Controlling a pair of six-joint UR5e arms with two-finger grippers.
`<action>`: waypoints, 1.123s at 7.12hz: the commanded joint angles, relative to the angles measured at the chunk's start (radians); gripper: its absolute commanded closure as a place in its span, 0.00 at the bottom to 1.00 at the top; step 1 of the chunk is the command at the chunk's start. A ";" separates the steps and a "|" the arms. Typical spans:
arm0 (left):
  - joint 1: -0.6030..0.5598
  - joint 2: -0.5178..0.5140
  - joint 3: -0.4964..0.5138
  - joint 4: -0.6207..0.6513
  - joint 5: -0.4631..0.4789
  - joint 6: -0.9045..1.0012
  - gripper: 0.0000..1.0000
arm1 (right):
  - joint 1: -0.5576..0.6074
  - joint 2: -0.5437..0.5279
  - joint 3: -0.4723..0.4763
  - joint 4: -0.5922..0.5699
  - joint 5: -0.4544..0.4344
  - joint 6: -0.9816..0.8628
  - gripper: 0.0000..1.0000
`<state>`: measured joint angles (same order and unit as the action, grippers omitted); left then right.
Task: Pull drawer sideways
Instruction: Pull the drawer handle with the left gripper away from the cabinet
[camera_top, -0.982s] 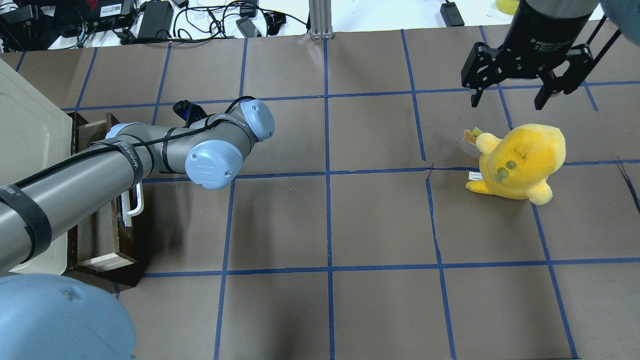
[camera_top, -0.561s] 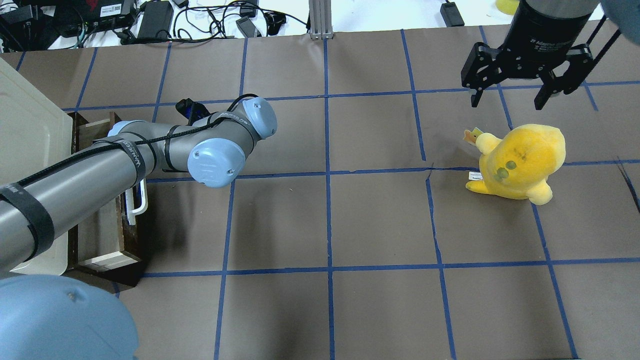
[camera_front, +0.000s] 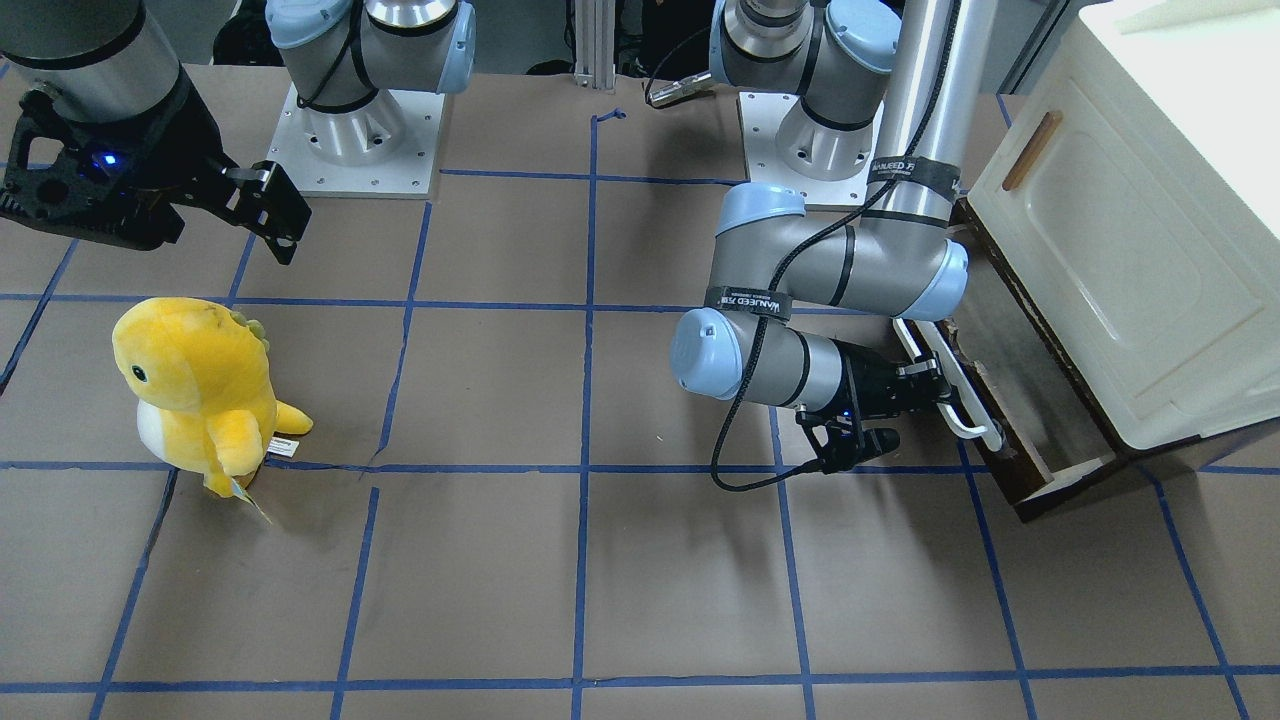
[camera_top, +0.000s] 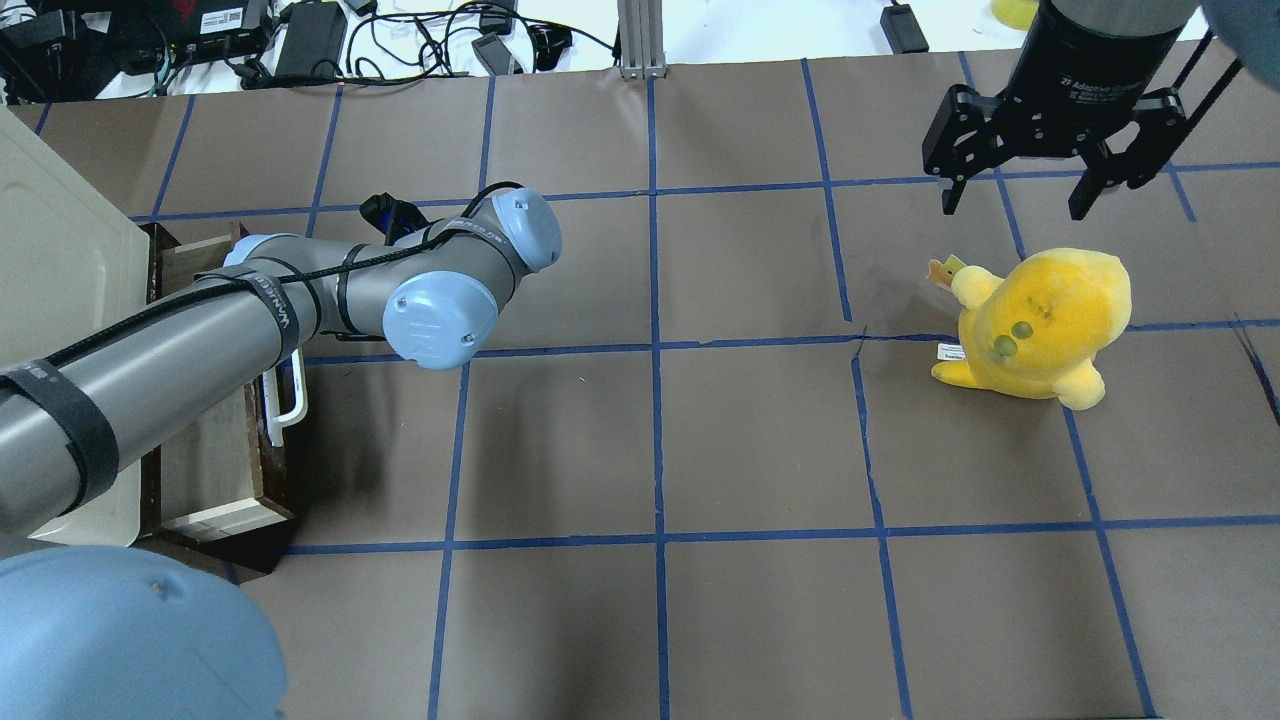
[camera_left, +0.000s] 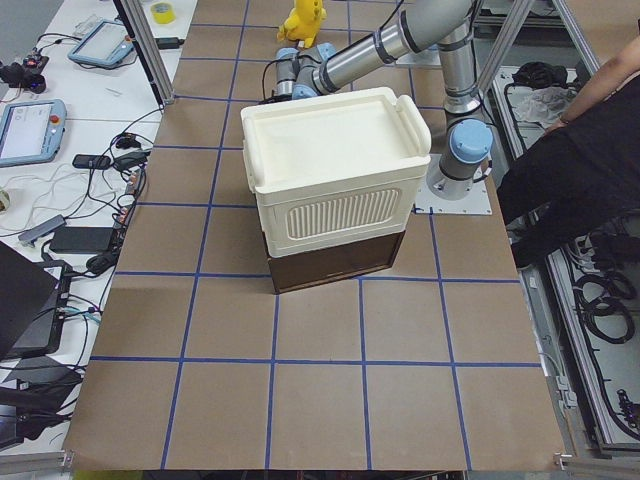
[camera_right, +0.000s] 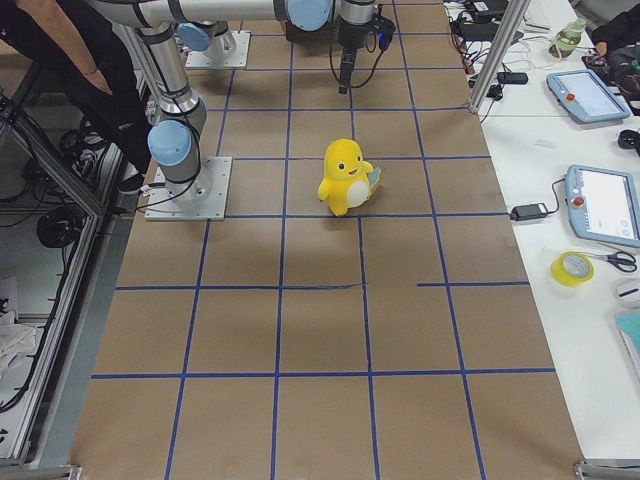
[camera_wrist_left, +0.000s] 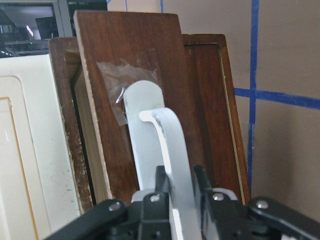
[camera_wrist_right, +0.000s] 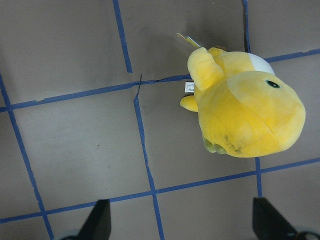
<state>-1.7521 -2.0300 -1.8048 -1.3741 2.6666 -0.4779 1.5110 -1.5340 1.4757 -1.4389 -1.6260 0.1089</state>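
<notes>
Moved: drawer (camera_front: 1030, 420) sits a little further out of its frame than a second ago; the left arm's elbow has gone with it toward the table's middle.
drawer, place: at the robot's left end of the table, under the cream cabinet (camera_front: 1130, 260), partly open with the greyish bottom showing.
left gripper (camera_wrist_left: 178, 190): fingers pressed onto the white handle (camera_front: 965, 395), one on each side of the bar, near one end of it.
right gripper (camera_top: 1018, 198): spread wide, holding nothing, hanging above and just beyond the plush (camera_top: 1040, 325), well apart from the drawer.
Risk, slip: the bar looks smooth and rounded, so the fingers may slide along or off it if the pull hardens.
Risk, skew: the hold is off the handle's middle, so the drawer could cock and bind, or drag the cabinet along.
Risk, handle: clear tape (camera_wrist_left: 125, 95) lies on the front by the handle's foot; the fixing may be weak.
Risk, overrun: pulled too far, the drawer could leave its frame.
Writing, strap (camera_front: 735, 298): white letters, roughly "WANJEED"; not sure.
Writing, right gripper body: begins "2F Adaptive"; the rest is too small.
Writing, plush tag: print unreadable.
</notes>
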 joint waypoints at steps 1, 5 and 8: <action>-0.004 -0.004 0.007 0.000 0.001 0.007 0.90 | 0.000 0.000 0.000 0.000 0.000 0.000 0.00; -0.029 -0.009 0.021 -0.006 -0.002 0.021 0.90 | 0.000 0.000 0.000 0.000 0.000 0.000 0.00; -0.041 -0.009 0.021 -0.011 -0.002 0.021 0.90 | -0.002 0.000 0.000 0.000 0.000 0.000 0.00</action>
<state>-1.7894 -2.0385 -1.7840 -1.3832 2.6645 -0.4575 1.5107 -1.5340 1.4757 -1.4389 -1.6260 0.1089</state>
